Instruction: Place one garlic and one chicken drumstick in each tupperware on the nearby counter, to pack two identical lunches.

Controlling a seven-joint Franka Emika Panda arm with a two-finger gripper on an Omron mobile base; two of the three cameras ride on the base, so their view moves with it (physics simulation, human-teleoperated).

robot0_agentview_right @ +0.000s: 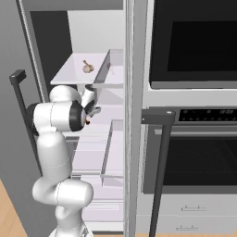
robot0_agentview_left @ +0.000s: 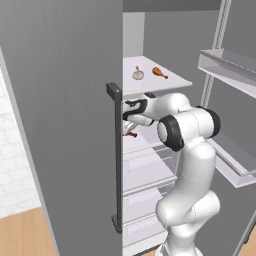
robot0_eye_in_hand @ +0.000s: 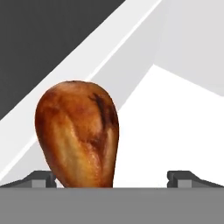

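A glossy red-brown chicken drumstick [robot0_eye_in_hand: 78,133] stands fat end up right in front of the hand, between the two tips of my gripper [robot0_eye_in_hand: 112,176] and nearer the left one. The jaws stand wide open with nothing gripped. From the base, my gripper [robot0_agentview_left: 128,128] reaches onto a white middle shelf of the open fridge, where a red-brown bit of that drumstick [robot0_agentview_left: 132,134] shows. On the shelf above lie a garlic [robot0_agentview_left: 138,74] and a second chicken drumstick [robot0_agentview_left: 160,72]; the garlic [robot0_agentview_right: 87,67] also shows from the right. The tupperware and the counter are out of view.
The grey fridge door [robot0_agentview_left: 65,125] with its dark handle [robot0_agentview_left: 116,155] stands open at my left, close to the hand. Door bins [robot0_agentview_left: 230,67] hang on the other door at right. A built-in oven [robot0_agentview_right: 194,115] stands right of the fridge. White shelves and drawers [robot0_agentview_left: 147,175] lie below.
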